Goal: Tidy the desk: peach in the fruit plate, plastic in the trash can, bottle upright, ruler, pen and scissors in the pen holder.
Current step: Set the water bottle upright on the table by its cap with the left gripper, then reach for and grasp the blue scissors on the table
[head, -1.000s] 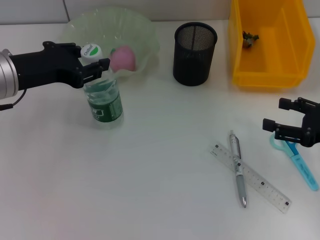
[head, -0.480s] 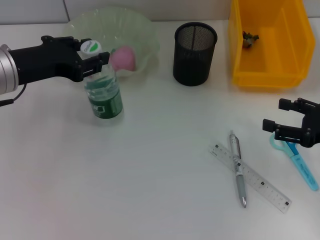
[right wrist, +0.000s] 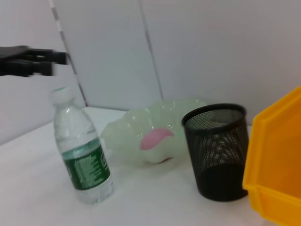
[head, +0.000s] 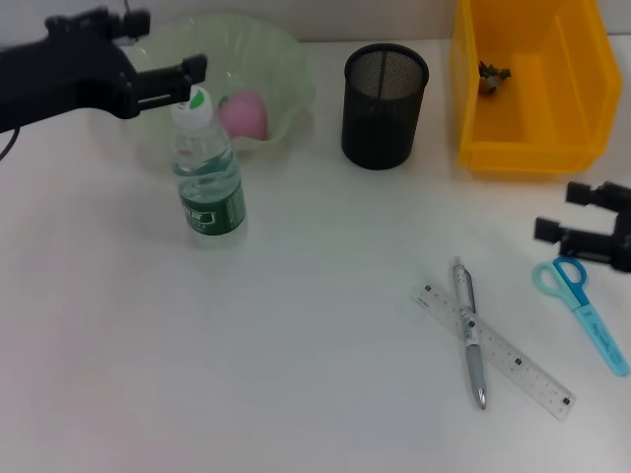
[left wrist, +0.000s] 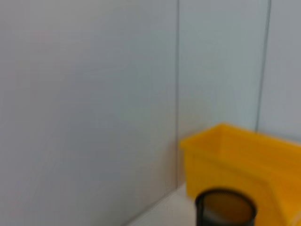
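Observation:
The clear bottle with a green label stands upright and free in front of the fruit plate; it also shows in the right wrist view. My left gripper is open, above and behind the bottle's cap, apart from it. The pink peach lies in the plate. The pen lies crossed over the clear ruler. The blue scissors lie at the right edge. My right gripper is open, just behind the scissors. The black mesh pen holder holds nothing that I can see.
The yellow bin stands at the back right with a small dark scrap inside. The left wrist view shows only the wall, the bin and the pen holder. The right wrist view shows the left gripper above the bottle.
My left gripper let go of the bottle and moved up and back to the left; the bottle now stands upright alone. My right gripper shifted right and back, uncovering the scissors' handles.

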`<state>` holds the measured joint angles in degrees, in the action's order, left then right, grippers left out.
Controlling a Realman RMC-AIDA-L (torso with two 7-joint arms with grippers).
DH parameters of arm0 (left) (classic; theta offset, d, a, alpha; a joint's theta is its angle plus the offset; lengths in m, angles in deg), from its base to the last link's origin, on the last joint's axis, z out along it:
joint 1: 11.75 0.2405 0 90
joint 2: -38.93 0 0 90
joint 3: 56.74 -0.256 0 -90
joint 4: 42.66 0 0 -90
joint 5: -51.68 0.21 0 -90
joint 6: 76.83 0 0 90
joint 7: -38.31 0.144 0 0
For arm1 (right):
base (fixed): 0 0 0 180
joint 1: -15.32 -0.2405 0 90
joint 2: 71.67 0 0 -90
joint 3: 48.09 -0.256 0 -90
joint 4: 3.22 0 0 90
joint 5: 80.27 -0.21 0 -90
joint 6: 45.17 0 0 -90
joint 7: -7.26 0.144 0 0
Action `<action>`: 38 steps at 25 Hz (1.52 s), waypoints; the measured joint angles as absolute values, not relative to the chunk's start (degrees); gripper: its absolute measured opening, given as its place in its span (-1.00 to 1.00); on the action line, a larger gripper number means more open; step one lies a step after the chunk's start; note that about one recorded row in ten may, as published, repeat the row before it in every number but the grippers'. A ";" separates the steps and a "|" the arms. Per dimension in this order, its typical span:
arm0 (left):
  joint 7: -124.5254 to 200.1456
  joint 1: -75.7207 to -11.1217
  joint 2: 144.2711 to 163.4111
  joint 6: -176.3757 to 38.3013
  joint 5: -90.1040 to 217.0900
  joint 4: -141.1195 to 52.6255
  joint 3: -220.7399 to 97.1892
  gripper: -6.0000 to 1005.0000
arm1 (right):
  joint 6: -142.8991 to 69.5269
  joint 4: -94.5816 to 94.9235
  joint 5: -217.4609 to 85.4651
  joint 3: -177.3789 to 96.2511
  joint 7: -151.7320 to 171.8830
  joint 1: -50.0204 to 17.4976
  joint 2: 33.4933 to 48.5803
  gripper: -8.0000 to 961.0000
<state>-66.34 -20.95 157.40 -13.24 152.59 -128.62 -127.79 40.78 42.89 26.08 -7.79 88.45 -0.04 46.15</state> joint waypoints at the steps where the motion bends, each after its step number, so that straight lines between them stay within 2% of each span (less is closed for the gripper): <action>1: -63.80 -19.97 157.41 -11.59 149.98 -129.14 -128.16 0.59 | 41.11 44.56 26.08 -7.81 90.44 0.22 46.04 0.74; 8: -42.64 -19.60 157.57 -0.10 135.30 -117.10 -135.17 0.61 | 48.07 67.84 34.61 -7.92 119.09 0.32 44.77 0.74; 10: -36.59 -20.80 157.59 1.48 131.97 -110.72 -136.65 0.61 | 51.54 75.07 39.98 -7.73 129.11 -0.93 44.53 0.74; 11: -28.32 -23.73 157.63 3.63 127.70 -99.60 -137.64 0.61 | 55.80 81.46 46.87 -7.32 139.37 -2.97 44.22 0.74; 13: -28.32 -23.73 157.63 3.63 127.70 -99.60 -137.64 0.61 | 58.75 84.34 51.47 -7.22 144.80 -4.55 44.18 0.74; 14: -28.32 -23.73 157.63 3.63 127.70 -99.60 -137.64 0.61 | 62.97 87.46 57.85 -7.14 151.47 -6.87 44.86 0.74; 15: -28.32 -23.73 157.63 3.63 127.70 -99.60 -137.64 0.61 | 62.97 87.46 57.85 -7.14 151.47 -6.87 44.86 0.74; 16: -14.68 -33.03 157.46 8.77 122.74 -73.87 -136.52 0.61 | 64.57 88.65 60.75 -7.09 153.61 -7.96 45.66 0.74; 19: -13.00 -34.80 157.43 8.77 122.86 -69.69 -136.16 0.61 | 64.95 88.99 69.03 -0.18 158.25 -9.10 47.97 0.73; 26: -11.92 -34.81 157.40 8.43 122.92 -69.50 -136.01 0.61 | 56.24 84.66 73.29 16.95 166.63 -6.81 47.79 0.73; 38: -10.67 -34.66 157.41 8.18 122.76 -69.37 -136.41 0.60 | 50.20 77.96 77.29 23.75 169.13 -8.86 47.64 0.70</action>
<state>-10.67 -34.66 157.41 8.18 122.76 -69.37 -136.41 50.20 77.96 77.29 23.75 169.13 -8.86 47.64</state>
